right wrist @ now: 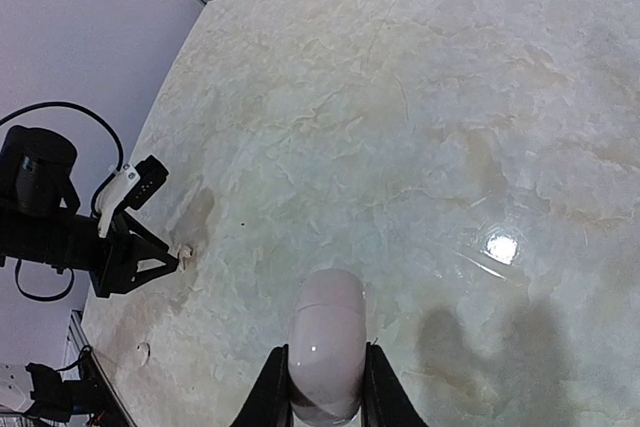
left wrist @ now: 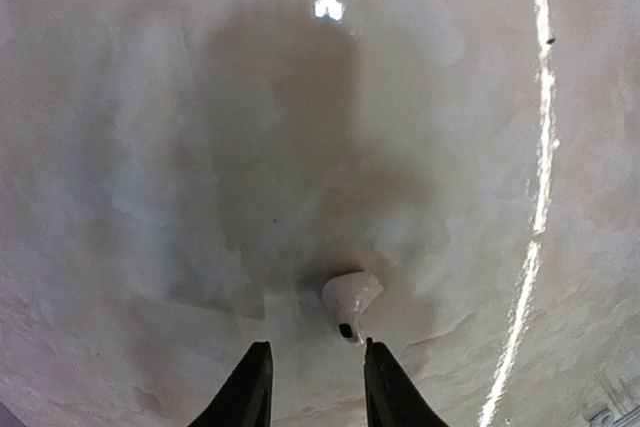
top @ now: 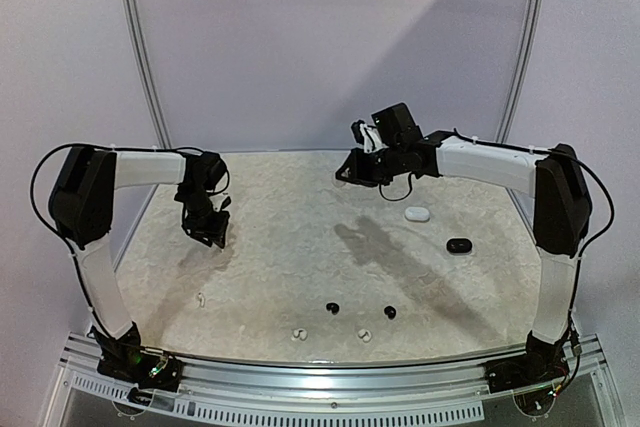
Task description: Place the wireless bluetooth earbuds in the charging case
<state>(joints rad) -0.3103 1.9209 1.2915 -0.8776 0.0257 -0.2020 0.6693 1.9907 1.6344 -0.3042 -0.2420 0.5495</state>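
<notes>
the left end effector point(left wrist: 315, 347) hangs over the left side of the pale marbled surface point(top: 300, 247). its two dark fingers point(left wrist: 250, 387) are spread a little, with a gap wider than the white earbud point(left wrist: 350, 302) that lies just past their tips. this earbud sits nearer the finger on the right of the wrist view. whether it touches that finger cannot be told, and nothing is pinched between the two. the right end effector point(right wrist: 325, 352) is raised over the far middle of the surface and pinches a smooth held white case point(right wrist: 325, 337), which stands up between its fingers. on the right side of the surface lie a loose white case point(top: 417, 214) and, a little nearer the arms, a black case point(top: 459, 246), apart from each other. toward the near edge lie more earbuds, none in a case: a left black earbud point(top: 332, 307) and a right black earbud point(top: 390, 312) side by side but apart, a left white earbud point(top: 297, 333) and a right white earbud point(top: 365, 335) just nearer the edge, and a lone white earbud point(top: 201, 299) off to the left.
</notes>
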